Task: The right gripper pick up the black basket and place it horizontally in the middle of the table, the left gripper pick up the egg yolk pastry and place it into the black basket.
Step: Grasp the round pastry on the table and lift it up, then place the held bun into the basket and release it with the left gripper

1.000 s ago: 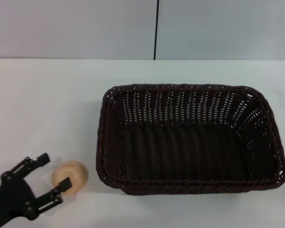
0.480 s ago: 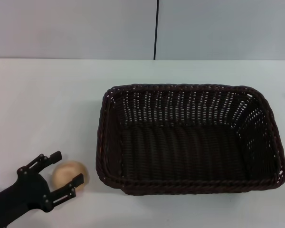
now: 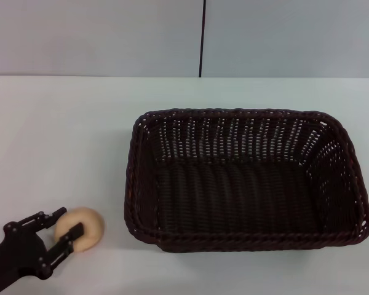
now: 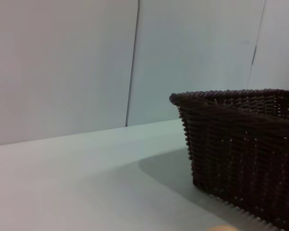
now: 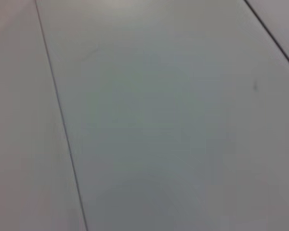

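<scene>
The black basket (image 3: pixel 246 178) lies lengthwise across the middle of the white table (image 3: pixel 61 135), empty. The egg yolk pastry (image 3: pixel 85 228) sits left of the basket's near left corner. My left gripper (image 3: pixel 69 224) reaches in from the lower left, its two fingers still open around the pastry's left side. In the left wrist view the basket's wall (image 4: pixel 241 154) fills the right and a sliver of the pastry (image 4: pixel 224 228) shows at the lower edge. The right gripper is out of view; its wrist view shows only plain grey panels.
A grey wall with a dark vertical seam (image 3: pixel 202 37) stands behind the table. Bare tabletop lies left of the basket and behind it.
My left gripper began to close its fingers around the pastry and drew back to the left; the pastry shifted a little left with it. The basket has not moved.
</scene>
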`<control>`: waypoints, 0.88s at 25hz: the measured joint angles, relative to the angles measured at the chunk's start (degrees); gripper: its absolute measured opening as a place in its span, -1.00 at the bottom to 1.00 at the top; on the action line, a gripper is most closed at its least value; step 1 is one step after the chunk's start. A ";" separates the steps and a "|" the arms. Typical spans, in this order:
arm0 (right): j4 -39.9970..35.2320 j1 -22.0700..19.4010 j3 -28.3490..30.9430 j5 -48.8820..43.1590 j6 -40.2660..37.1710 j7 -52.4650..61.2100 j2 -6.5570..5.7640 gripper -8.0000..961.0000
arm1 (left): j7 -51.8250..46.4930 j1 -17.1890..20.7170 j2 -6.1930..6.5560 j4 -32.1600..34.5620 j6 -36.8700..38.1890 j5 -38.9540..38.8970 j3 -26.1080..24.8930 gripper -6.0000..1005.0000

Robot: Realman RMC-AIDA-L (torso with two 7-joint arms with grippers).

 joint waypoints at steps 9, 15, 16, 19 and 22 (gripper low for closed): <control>6.35 0.70 5.95 0.32 -0.63 -0.62 0.46 0.65 | -0.35 0.21 0.06 0.12 3.48 -0.21 -2.22 -0.45; 13.62 2.30 10.76 1.96 -3.44 -0.74 0.25 0.65 | -0.26 -0.77 0.43 0.32 16.63 -0.25 -14.17 -0.52; 13.82 2.34 10.90 1.95 -3.58 -0.83 0.25 0.65 | -0.26 -0.77 0.43 0.32 16.63 -0.25 -14.17 -0.53; 14.50 2.38 10.84 1.71 -4.03 -1.59 0.26 0.65 | 0.28 -3.47 -0.09 -0.27 20.71 -0.20 -16.60 -0.55; 16.20 2.60 10.92 1.75 -5.27 -2.67 0.31 0.65 | 2.63 -7.08 -0.41 -4.09 21.32 0.28 -15.51 -0.58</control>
